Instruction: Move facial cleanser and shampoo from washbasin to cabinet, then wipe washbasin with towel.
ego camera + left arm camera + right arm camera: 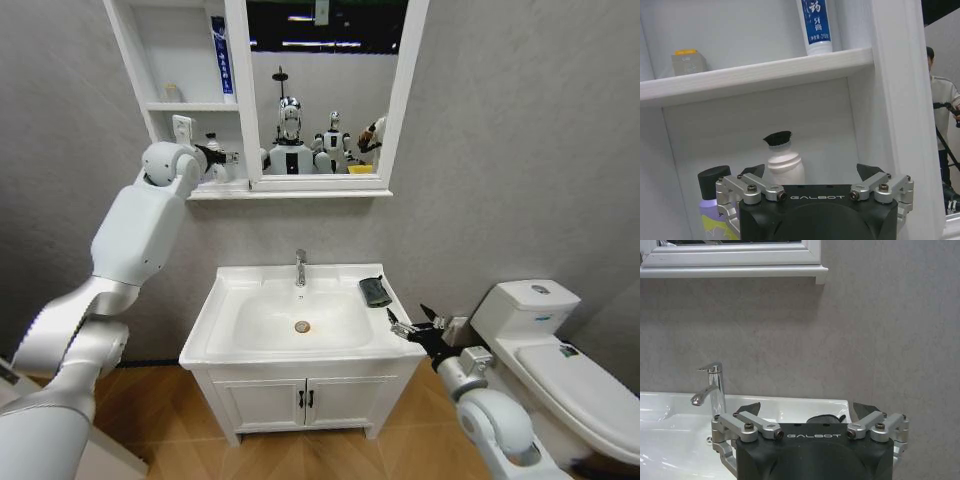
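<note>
My left gripper (222, 157) is raised into the lower shelf of the cabinet (190, 106) and stands open (810, 172), holding nothing. A white bottle with a black cap (785, 162) stands on that shelf just beyond the fingers, and a purple bottle with a black cap (715, 200) stands beside it; I cannot tell which is the cleanser and which the shampoo. The dark towel (375, 291) lies on the right rim of the washbasin (230, 340). My right gripper (415, 325) is open at the washbasin's right front corner, pointing at the towel (825, 418).
A blue-and-white tube (815, 25) and a small grey box (688, 61) stand on the cabinet's upper shelf (755, 75). The chrome tap (712, 385) rises behind the bowl. A white toilet (540, 330) stands at the right, and the vanity doors (300, 400) are below the basin.
</note>
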